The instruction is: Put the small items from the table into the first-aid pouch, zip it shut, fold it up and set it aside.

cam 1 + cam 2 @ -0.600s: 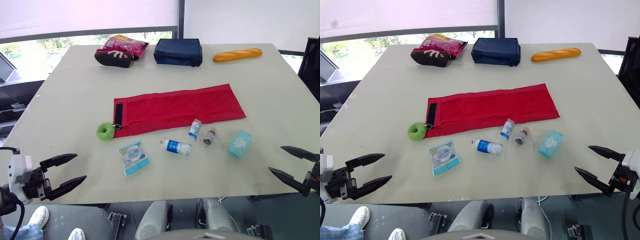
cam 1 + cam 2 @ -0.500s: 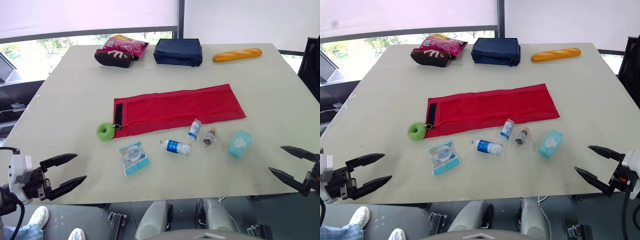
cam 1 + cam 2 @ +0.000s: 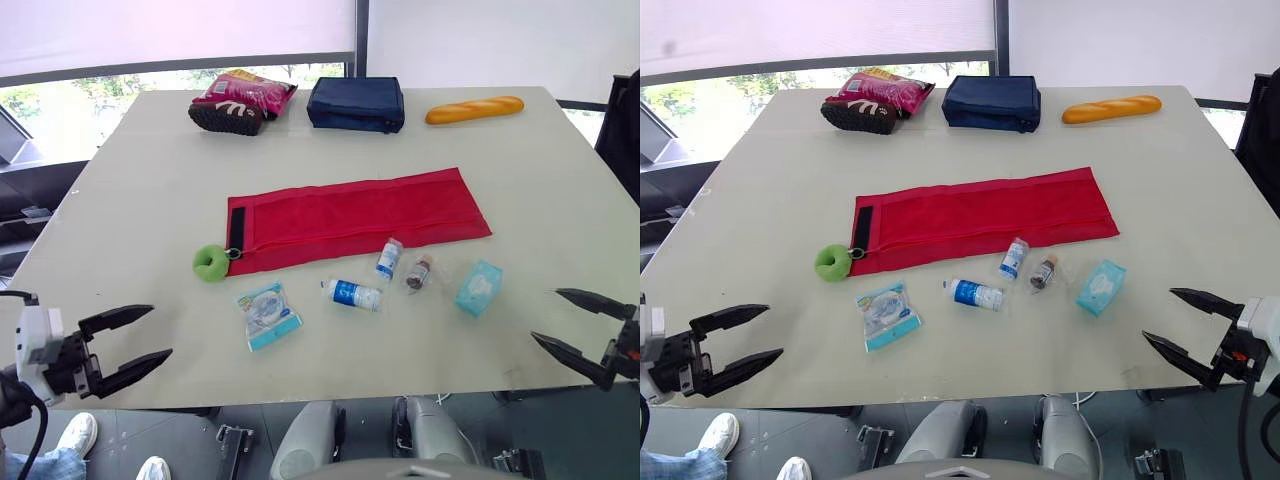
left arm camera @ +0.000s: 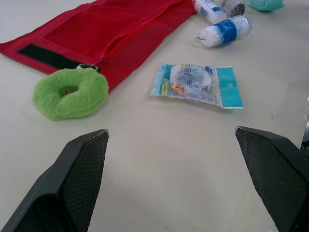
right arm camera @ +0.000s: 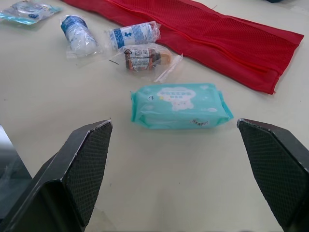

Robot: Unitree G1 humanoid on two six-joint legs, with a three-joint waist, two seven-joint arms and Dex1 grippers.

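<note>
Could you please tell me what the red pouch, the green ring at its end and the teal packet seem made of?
Red pouch: matte woven fabric with mesh panels; the open weave shows in the left wrist view.
Green ring: fuzzy plush textile, perhaps terry or fleece, judging by its nubby surface.
Teal packet: soft, slightly glossy plastic film with sealed ends, probably a wipes pack.

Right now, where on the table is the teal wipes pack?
In the head views, the teal wipes pack lies flat on the robot's right, nearer the robot than the red pouch, beside the small brown bottle and nearest the right gripper.
</note>
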